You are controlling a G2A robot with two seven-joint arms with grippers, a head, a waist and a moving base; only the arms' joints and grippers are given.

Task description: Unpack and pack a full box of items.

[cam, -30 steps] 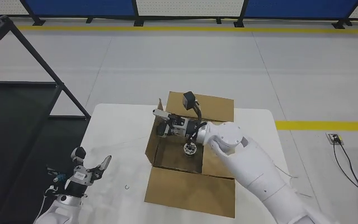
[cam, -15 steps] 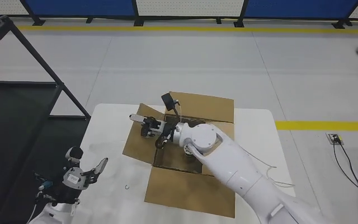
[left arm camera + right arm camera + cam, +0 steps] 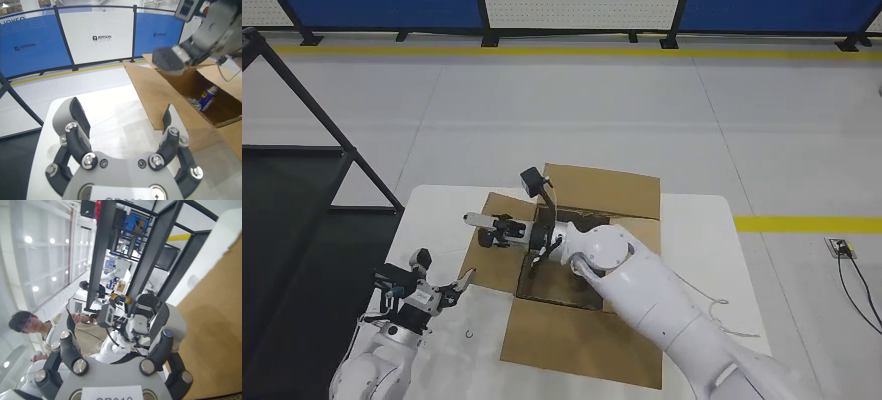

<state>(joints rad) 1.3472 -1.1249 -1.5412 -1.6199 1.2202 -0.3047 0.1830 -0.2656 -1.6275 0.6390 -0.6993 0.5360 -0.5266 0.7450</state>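
Far left: the left gripper [image 3: 445, 272] hangs over the table [image 3: 432, 225] at its near left corner. Its fingers are spread wide with nothing between them, and bare tabletop runs from it to the box [image 3: 582, 347]. A tiny dark thing [image 3: 470, 334] lies on the table just short of the box's near flap, too small to make out. The box's left flap [image 3: 492, 268] is folded outward. The right gripper [image 3: 482, 227] sits over it, fingers apart and empty; I cannot tell whether a finger touches the cardboard. In the top view the right arm [image 3: 642, 290] hides most of the box's inside. The left wrist view sees in: a blue spray can [image 3: 208, 97] inside the box, crumpled silvery stuff [image 3: 192, 102] just beside it — the box wall cuts off the rest of the floor.
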